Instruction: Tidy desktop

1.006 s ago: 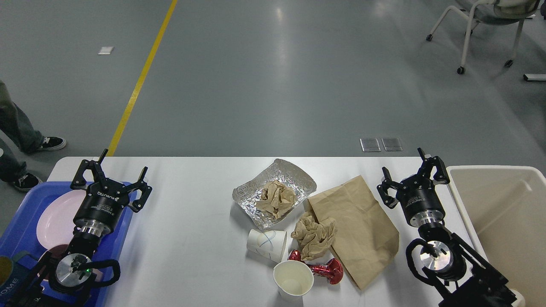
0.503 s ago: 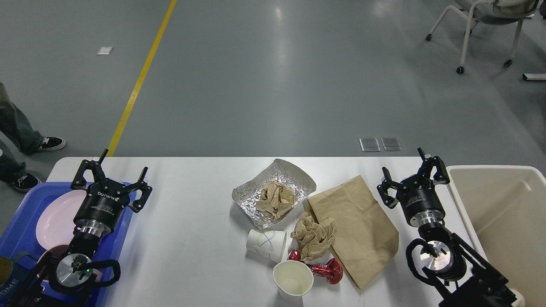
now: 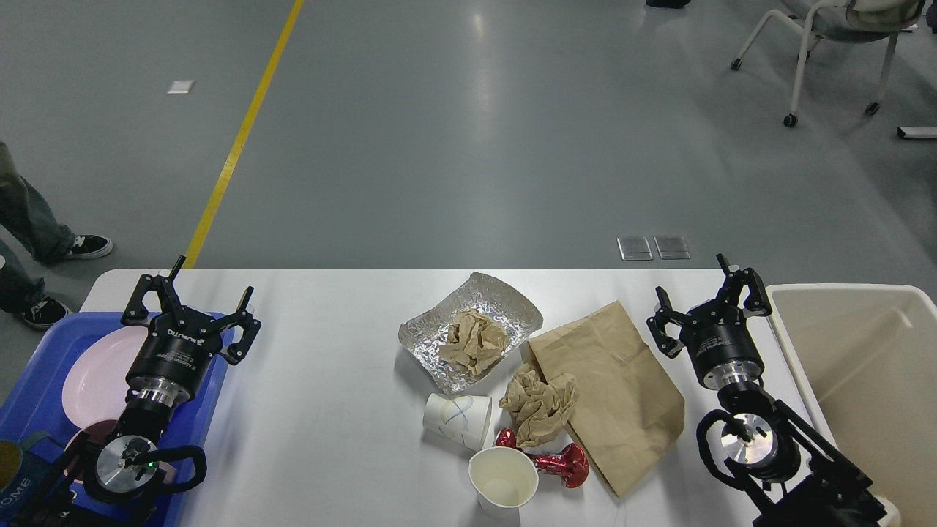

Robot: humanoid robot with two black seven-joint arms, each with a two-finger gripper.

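Note:
The white desktop (image 3: 329,395) holds a crumpled foil sheet (image 3: 468,322) with a brown paper wad (image 3: 474,341) on it. A flat brown paper bag (image 3: 615,395) lies right of it, and a second paper wad (image 3: 538,406) rests at its left edge. A white paper cup (image 3: 459,419) lies on its side, another white cup (image 3: 502,479) stands upright, and a red shiny goblet (image 3: 560,465) lies beside it. My left gripper (image 3: 192,298) is open and empty at the table's left. My right gripper (image 3: 708,289) is open and empty right of the bag.
A blue tray (image 3: 36,388) at the left edge holds a pink plate (image 3: 95,377) and a dark dish. A beige bin (image 3: 871,380) stands at the right edge. A person's legs stand on the floor at far left.

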